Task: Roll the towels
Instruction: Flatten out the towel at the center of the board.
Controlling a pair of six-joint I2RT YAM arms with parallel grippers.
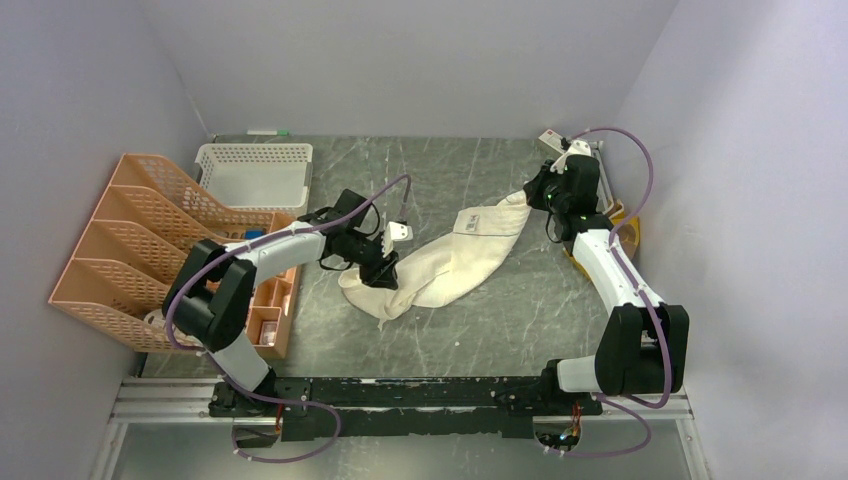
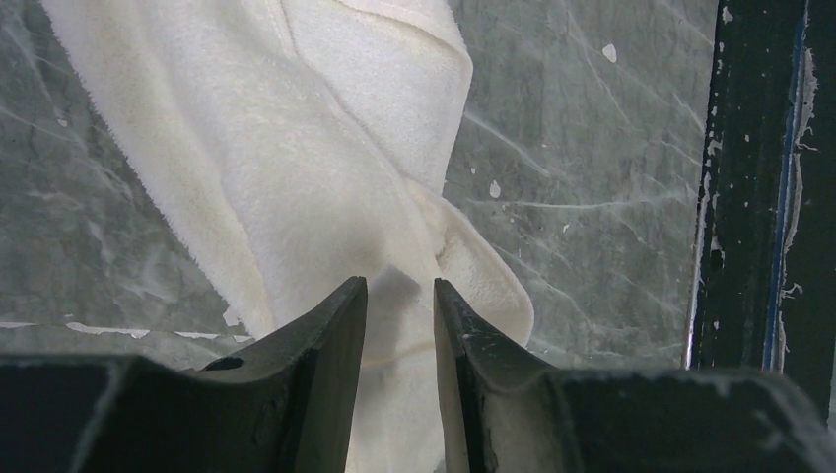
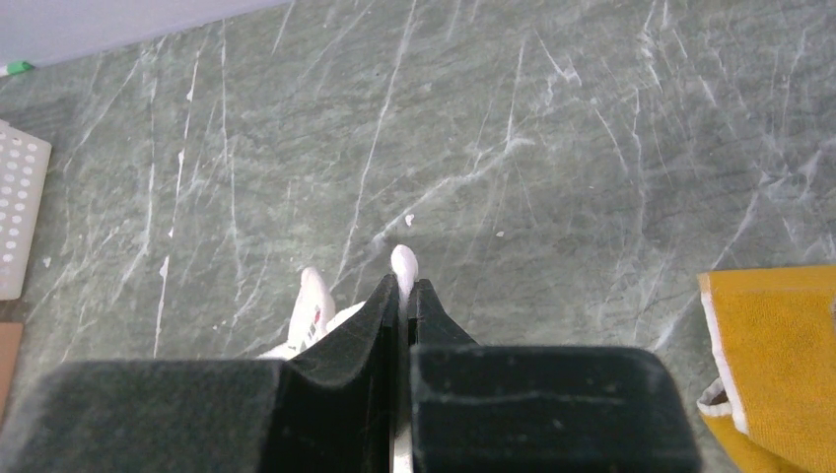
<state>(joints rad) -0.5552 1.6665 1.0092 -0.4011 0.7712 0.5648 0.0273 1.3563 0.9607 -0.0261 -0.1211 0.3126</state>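
The off-white towel (image 1: 455,260) is lying bunched and stretched across the middle of the counter (image 1: 480,340), running from 7 o'clock to 1 o'clock. The left gripper (image 2: 399,291) is at the 7 o'clock end, jaws a narrow gap apart with a fold of cloth sitting between them, not clearly pinched. The right gripper (image 3: 404,284) has its jaws clamped tight on the 1 o'clock corner. The mustard towel (image 3: 779,365) is folded at 3 o'clock. The white-and-red box (image 1: 553,139) is at 1 o'clock, its print too small to read. A white basket (image 1: 255,152) sits at 11 o'clock and a peach file rack (image 1: 120,250) at 9. Beside the rack, a divided tray (image 1: 291,310) holds small bits I can't make out.
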